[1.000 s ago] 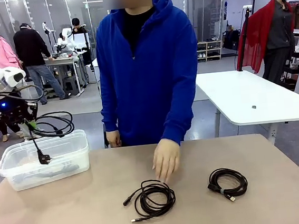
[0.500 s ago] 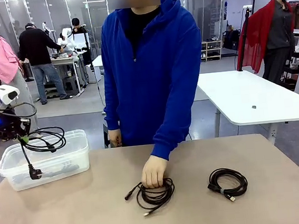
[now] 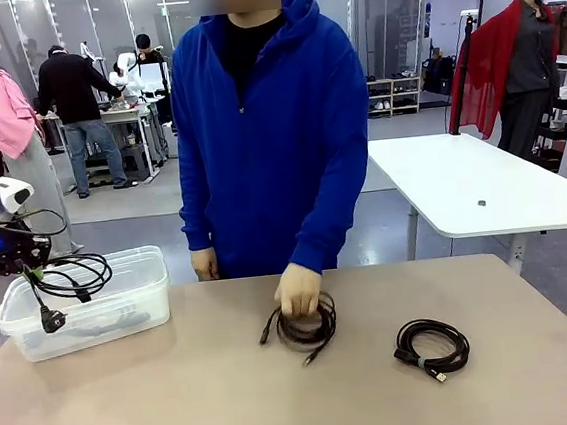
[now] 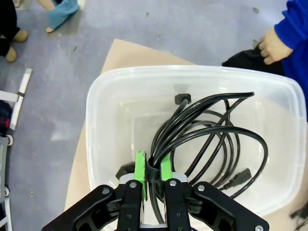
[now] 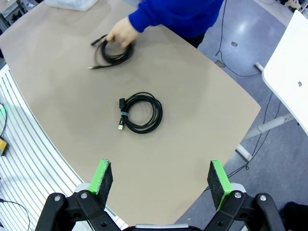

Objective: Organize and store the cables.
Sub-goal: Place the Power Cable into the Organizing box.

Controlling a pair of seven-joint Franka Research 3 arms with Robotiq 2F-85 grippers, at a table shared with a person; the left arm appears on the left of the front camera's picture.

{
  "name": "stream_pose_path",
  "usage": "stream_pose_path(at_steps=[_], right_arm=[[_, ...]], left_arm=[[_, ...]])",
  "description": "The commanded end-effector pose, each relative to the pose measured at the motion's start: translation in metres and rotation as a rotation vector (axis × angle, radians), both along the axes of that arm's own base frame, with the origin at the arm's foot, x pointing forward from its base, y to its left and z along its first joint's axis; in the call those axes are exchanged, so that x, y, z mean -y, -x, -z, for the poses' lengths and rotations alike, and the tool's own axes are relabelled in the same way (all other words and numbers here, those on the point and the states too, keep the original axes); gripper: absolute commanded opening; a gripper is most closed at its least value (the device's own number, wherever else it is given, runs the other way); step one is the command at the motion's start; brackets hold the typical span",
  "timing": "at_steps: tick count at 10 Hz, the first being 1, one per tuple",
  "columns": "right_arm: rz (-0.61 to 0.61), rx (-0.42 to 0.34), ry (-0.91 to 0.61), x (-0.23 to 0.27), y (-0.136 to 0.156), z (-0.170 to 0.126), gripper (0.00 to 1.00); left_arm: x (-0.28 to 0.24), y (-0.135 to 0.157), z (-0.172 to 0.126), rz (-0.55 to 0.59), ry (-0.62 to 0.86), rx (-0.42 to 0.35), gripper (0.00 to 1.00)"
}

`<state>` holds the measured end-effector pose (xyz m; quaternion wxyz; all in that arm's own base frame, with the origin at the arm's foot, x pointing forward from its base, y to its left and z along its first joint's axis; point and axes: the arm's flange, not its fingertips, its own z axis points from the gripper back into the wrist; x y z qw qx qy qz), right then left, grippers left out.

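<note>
My left gripper [image 3: 30,275] is shut on a black coiled cable [image 3: 76,276] that hangs over the clear plastic box [image 3: 142,306], its plug [image 3: 51,318] dangling inside. In the left wrist view the green pads [image 4: 140,166] pinch the coil's strap and the loops [image 4: 211,139] spread into the box [image 4: 96,96]. A second cable [image 3: 310,328] lies mid-table under the person's hand [image 3: 299,289]. A third cable [image 3: 432,346] rests alone at the right. My right gripper [image 5: 160,179] hangs open high above the table, short of the third cable [image 5: 139,113] and the second cable [image 5: 113,52].
The person in a blue hoodie [image 3: 270,123] stands at the table's far edge. A white table [image 3: 472,189] stands behind at the right. The right wrist view shows the table's rounded corner [image 5: 250,108] and bare floor past it.
My left gripper has dropped lower and leftward, carrying its coil down into the box. The person's hand came down on the middle coil and drew it toward the far side.
</note>
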<state>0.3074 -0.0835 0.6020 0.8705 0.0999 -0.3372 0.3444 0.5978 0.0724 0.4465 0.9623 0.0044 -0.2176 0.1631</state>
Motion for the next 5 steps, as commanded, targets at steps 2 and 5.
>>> stream_pose_path(at_steps=[2, 5], right_arm=[[-0.008, 0.002, -0.003, 0.001, 0.0, 0.001, 1.0], [-0.008, 0.002, -0.003, 0.001, 0.0, 0.001, 1.0]], left_arm=[[0.017, -0.017, 0.012, -0.045, -0.098, -0.023, 0.15], [0.022, -0.014, 0.033, -0.079, -0.13, -0.046, 0.15]])
